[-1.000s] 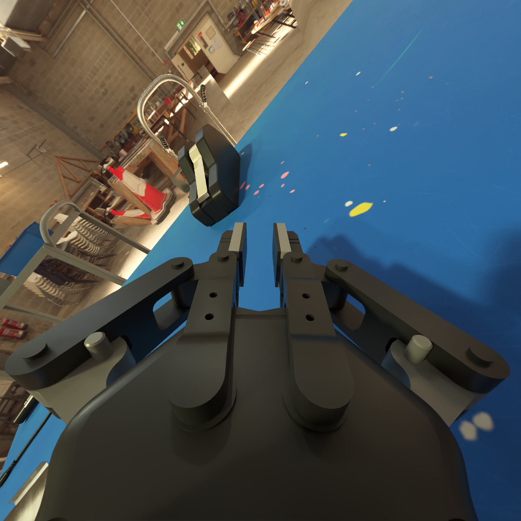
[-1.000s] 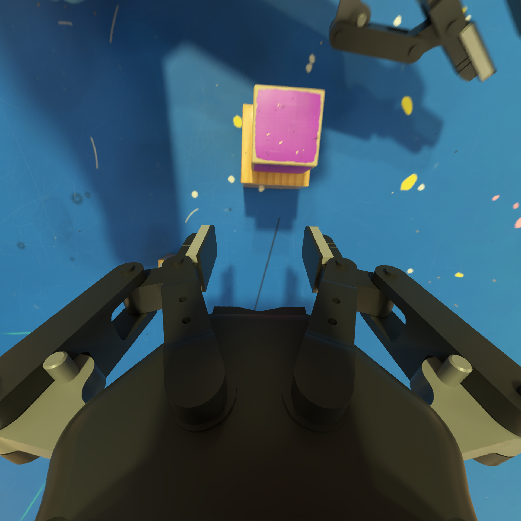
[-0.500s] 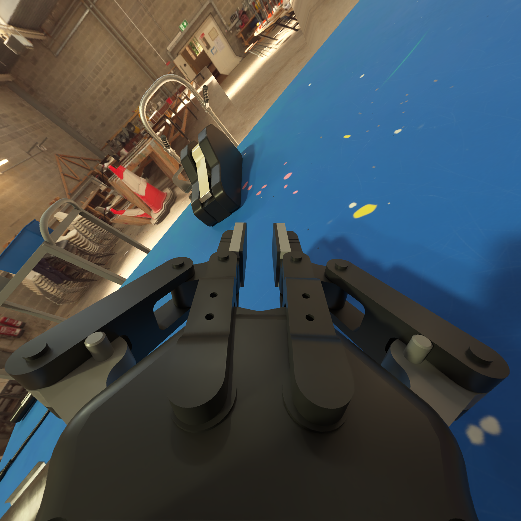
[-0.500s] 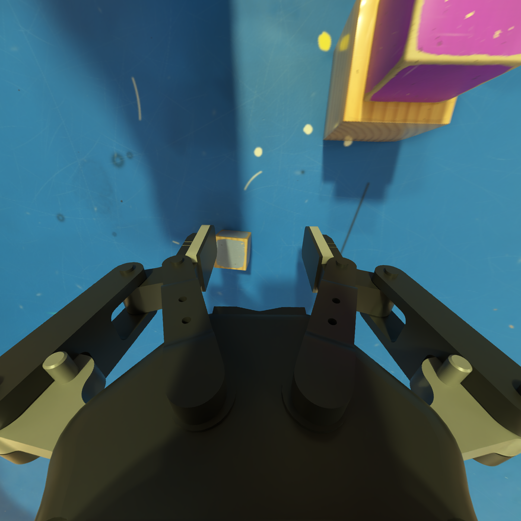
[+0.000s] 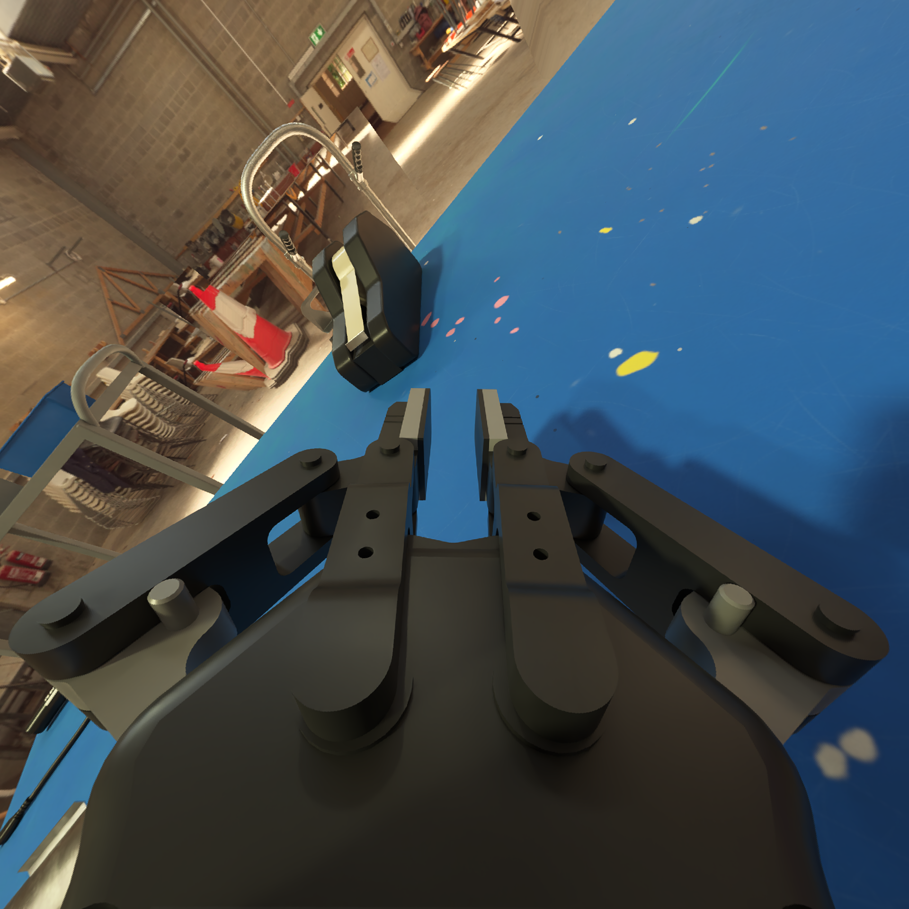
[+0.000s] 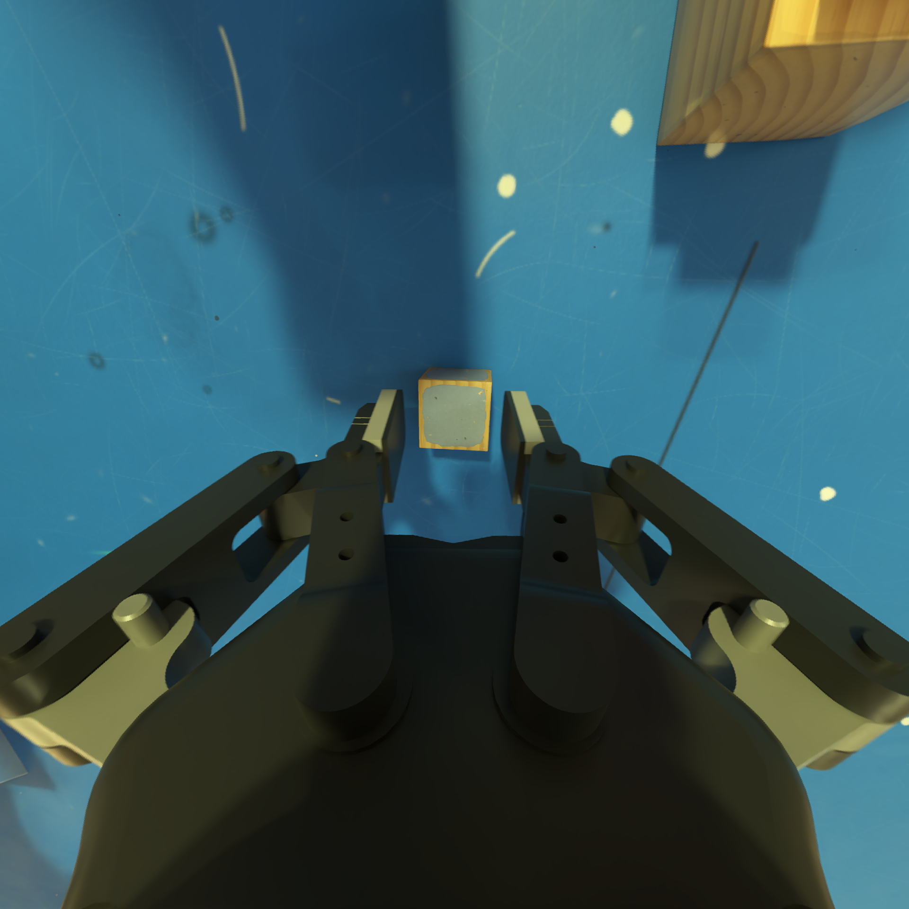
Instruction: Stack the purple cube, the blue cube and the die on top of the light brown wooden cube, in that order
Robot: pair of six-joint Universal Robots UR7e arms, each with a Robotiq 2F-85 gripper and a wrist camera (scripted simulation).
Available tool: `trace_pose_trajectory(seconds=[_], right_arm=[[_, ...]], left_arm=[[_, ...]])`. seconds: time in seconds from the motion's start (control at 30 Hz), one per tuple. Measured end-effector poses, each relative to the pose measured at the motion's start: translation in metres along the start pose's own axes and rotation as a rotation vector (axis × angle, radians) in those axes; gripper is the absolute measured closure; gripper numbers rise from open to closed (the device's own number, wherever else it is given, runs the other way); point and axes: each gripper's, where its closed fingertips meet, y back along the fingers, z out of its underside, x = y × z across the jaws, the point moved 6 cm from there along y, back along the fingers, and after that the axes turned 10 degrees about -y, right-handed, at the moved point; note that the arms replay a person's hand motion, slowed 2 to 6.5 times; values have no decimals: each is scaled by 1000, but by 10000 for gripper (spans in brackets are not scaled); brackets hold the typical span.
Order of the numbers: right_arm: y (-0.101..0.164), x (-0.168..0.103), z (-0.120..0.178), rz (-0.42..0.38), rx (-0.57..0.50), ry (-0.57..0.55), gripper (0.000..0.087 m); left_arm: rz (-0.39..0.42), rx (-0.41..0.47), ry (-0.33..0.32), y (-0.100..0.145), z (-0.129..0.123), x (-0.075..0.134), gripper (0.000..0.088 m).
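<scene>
In the right wrist view, the small blue cube (image 6: 455, 415), a grey-blue face with pale wood edges, lies on the blue table. My right gripper (image 6: 453, 442) is open and low over it, one finger on each side with a thin gap to the cube. The light brown wooden cube (image 6: 787, 88) is at the top right, cut off by the frame. The purple cube and the die do not show. In the left wrist view, my left gripper (image 5: 452, 413) is empty above the table, its jaws a narrow gap apart.
A black object with a pale strip (image 5: 369, 300) stands at the table's edge (image 5: 295, 408) ahead of the left gripper. Beyond the edge is a workshop floor with benches and red-white cones. Paint flecks dot the blue table (image 6: 147, 246).
My right gripper has moved down and left, from the stack to over the blue cube, and its fingers have narrowed around it. The left gripper has barely moved.
</scene>
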Motion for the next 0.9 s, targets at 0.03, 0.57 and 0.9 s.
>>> trace_pose_trajectory(seconds=[0.03,0.57,0.9], right_arm=[[0,1,0,3,2,-3,560],[44,17,-26,50,175,-7,619],[88,28,-68,115,271,41,619]], left_arm=[[0,0,-1,0,0,0,713],[-2,1,-13,0,0,1,713],[-3,4,-10,1,-1,1,714]])
